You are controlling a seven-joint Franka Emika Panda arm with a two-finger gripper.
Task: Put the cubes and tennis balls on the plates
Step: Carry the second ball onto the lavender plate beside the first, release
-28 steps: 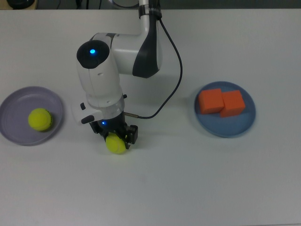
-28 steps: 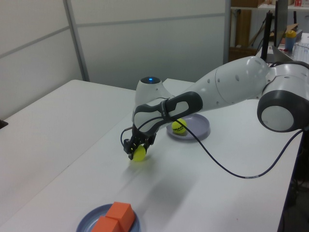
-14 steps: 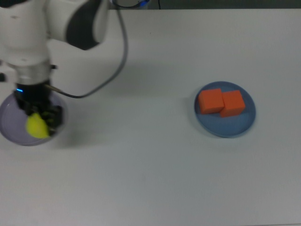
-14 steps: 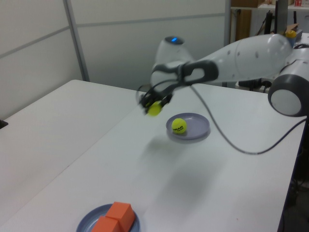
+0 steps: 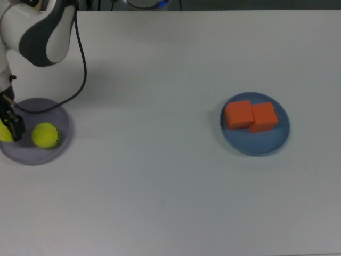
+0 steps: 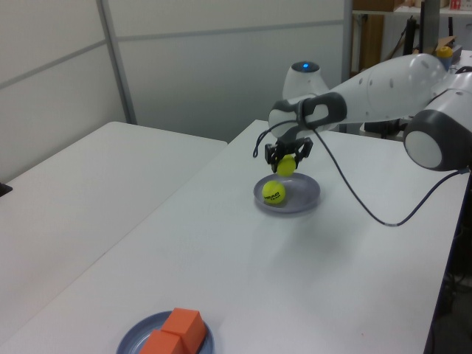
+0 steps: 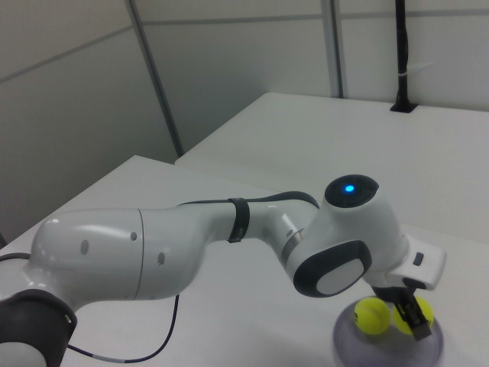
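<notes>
- My gripper (image 6: 286, 164) is closed around the second tennis ball (image 6: 286, 167), above the lavender plate (image 5: 58, 146) at the top view's 9 o'clock edge.
- The first ball (image 5: 45, 135) already rests there; both cubes (image 5: 250, 116) sit on the blue plate (image 5: 266, 144) at 3 o'clock on the desk (image 5: 160, 202). Only the release remains, I judge.
- The left view shows the held ball clear of the plate; the top view crops it.

Two orange cubes (image 5: 250, 115) sit side by side, touching, on the medium blue plate (image 5: 272, 144) at the top view's 3 o'clock side. The lavender plate (image 5: 50, 106) lies at the top view's 9 o'clock edge; one yellow-green tennis ball (image 5: 45, 135) rests on it, and a second tennis ball (image 6: 285, 167) hangs above it, clamped between the fingers (image 5: 13, 124)
</notes>
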